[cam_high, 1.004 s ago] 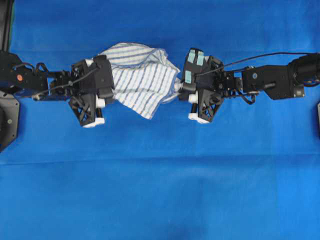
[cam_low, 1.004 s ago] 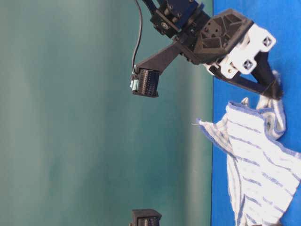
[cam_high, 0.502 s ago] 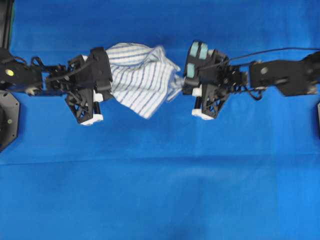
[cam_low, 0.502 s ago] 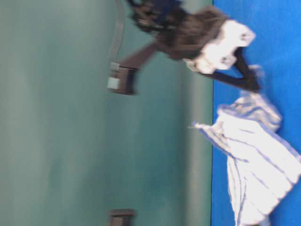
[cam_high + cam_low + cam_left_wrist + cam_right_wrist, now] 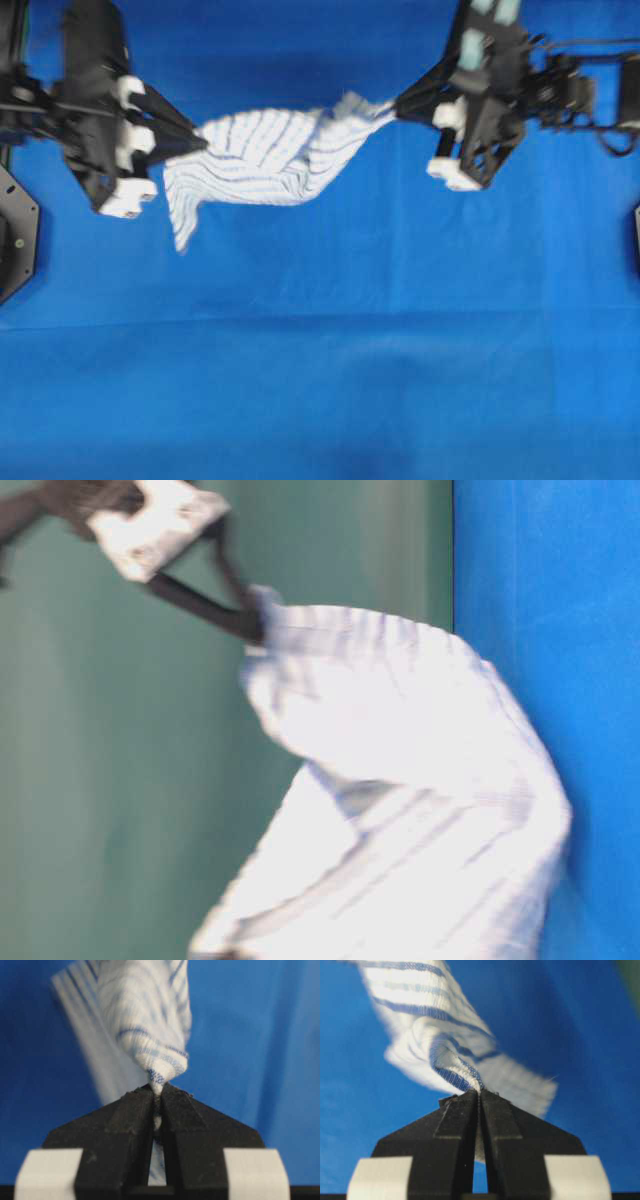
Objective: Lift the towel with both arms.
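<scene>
Towel point(image 5: 270, 155) slung between both sets of jaws, clear of the blue sheet point(image 5: 320, 380). Left gripper point(image 5: 156, 1091) and right gripper point(image 5: 479, 1092) each clamped on a bunched corner only. Slip risk: thin bite, further spreading or jerking likely to pull cloth free.

Motion blurs the towel point(image 5: 400, 810) in the table-level view.

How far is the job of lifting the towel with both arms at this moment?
Done: both grips are made. The left tool is shut on one end of the towel, and the right tool is shut on the other end. In hand: the lift, with the towel hanging stretched between the tools above the blue sheet. Left: possibly raising it higher; the table-level view is too blurred to show whether its lower edge is clear.
</scene>
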Controlling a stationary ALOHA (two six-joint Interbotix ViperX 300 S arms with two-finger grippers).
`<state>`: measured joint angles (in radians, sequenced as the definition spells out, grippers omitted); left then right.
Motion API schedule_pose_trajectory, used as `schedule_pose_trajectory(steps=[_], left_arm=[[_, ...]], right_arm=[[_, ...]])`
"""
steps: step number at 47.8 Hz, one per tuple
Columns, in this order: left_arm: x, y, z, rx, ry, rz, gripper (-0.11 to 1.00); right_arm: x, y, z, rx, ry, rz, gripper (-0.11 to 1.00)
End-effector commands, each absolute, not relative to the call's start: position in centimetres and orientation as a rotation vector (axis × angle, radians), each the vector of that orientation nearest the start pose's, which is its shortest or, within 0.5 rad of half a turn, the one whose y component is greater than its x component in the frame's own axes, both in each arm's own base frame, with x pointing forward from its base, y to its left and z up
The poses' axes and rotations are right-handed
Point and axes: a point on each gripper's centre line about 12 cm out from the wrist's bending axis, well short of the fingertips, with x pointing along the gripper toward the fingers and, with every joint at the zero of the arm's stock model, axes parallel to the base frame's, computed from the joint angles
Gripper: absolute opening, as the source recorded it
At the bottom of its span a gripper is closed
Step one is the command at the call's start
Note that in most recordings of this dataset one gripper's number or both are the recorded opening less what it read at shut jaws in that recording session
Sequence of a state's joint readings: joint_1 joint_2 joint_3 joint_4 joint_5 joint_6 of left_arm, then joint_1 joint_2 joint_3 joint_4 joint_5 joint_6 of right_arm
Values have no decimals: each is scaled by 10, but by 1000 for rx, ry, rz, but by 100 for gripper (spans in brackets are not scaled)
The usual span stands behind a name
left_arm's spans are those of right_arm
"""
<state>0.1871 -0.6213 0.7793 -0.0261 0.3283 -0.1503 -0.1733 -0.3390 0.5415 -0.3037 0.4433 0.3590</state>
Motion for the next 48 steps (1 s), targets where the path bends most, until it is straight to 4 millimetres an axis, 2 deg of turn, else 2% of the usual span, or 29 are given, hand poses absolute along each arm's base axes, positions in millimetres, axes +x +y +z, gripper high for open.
schedule_pose_trajectory(steps=[1,12,24,29,34,48], left_arm=[[268,49,340,-212,394,209,1],[271,49,392,-175,295,197,1],[270,49,452,-100,215,182,1],[271,49,468,-94,200,181,1],[273,50,475,-91,199,182,1],[266,49,477,-24,192,178,1]], right_arm=[[328,-75,348,88,538,-335,3],[313,-75,410,60,453,-357,3],[305,-76,458,12,393,-363,3],[303,-74,472,9,373,-363,3],[302,-72,480,8,356,-358,3],[299,-72,477,-6,390,-361,3]])
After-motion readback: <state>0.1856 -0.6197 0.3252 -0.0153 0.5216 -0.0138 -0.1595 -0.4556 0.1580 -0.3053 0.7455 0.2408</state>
